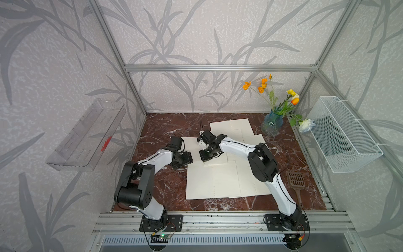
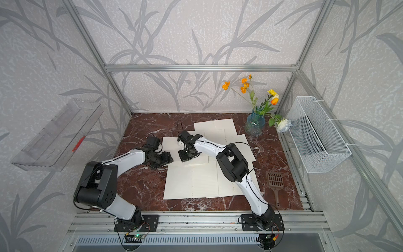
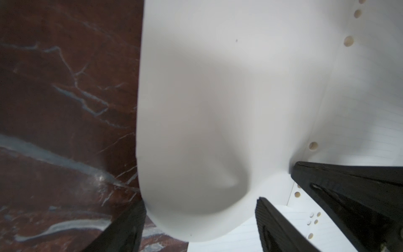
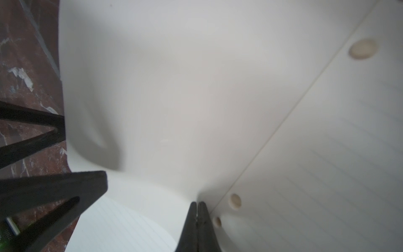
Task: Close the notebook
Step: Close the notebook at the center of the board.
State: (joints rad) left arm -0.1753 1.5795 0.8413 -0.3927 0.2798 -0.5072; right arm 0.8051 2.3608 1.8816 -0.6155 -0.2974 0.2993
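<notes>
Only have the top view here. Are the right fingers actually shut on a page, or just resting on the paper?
Observer: The right wrist view shows the right gripper shut, seemingly pinching the edge of a raised page near its punched holes.
Operator: Left one gripping too?
Observer: No. The left wrist view shows the left gripper open, its fingers either side of that page's curled corner.
Operator: Page flat?
Observer: No, it bulges up off the lined sheet beneath.

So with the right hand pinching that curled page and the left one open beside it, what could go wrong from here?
1. The right hand is shut on the thin page near its punch holes; pulling may tear it.
2. The page already bows; the open left hand straddling its edge could crease it on closing.
3. Loose sheets lie fanned toward the vase; a wide sweep might scatter them or hit it.
</notes>
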